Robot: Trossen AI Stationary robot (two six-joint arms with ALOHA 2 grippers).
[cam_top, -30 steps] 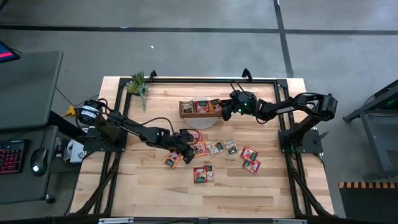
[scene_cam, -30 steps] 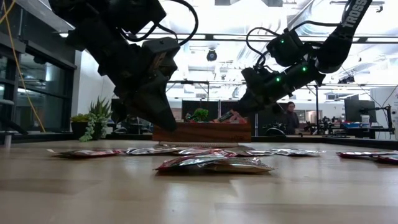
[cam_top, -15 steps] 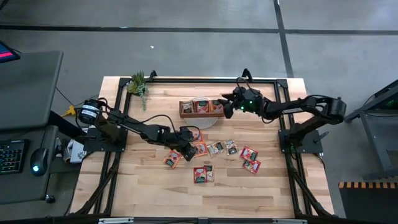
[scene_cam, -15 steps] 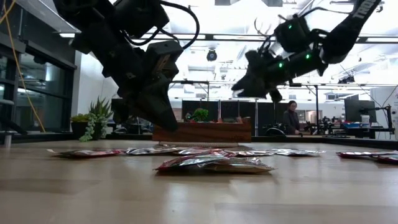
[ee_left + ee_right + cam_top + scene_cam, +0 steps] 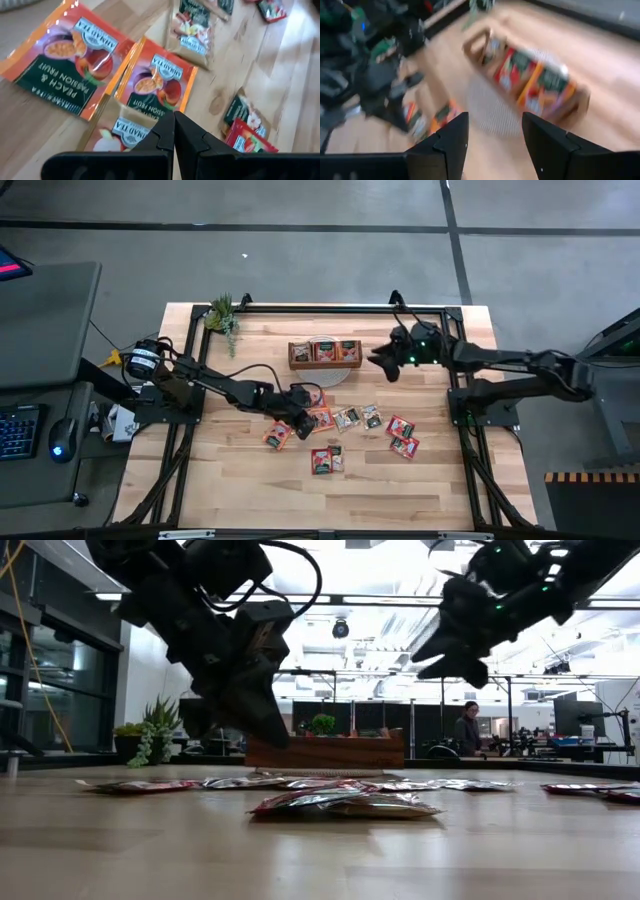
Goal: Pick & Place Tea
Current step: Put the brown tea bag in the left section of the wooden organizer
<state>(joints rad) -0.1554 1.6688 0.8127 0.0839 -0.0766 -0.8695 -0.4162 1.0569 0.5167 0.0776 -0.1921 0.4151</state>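
Nearest us, loose tea sachets (image 5: 345, 430) lay scattered in front of the wooden tray (image 5: 325, 353), waiting to be sorted. Our left gripper (image 5: 300, 412), fingers pressed together and empty, hovered over an orange sachet (image 5: 156, 80) labelled "Ahmad Tea, Peach & Passion Fruit". Beside the tray, our right gripper (image 5: 383, 362) hung spread and empty; three sachets already sat inside.

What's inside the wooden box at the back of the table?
The wooden tray holds tea sachets standing in its three compartments, with red and orange ones showing. How many are stacked in each compartment is hidden, because the front ones cover any behind.
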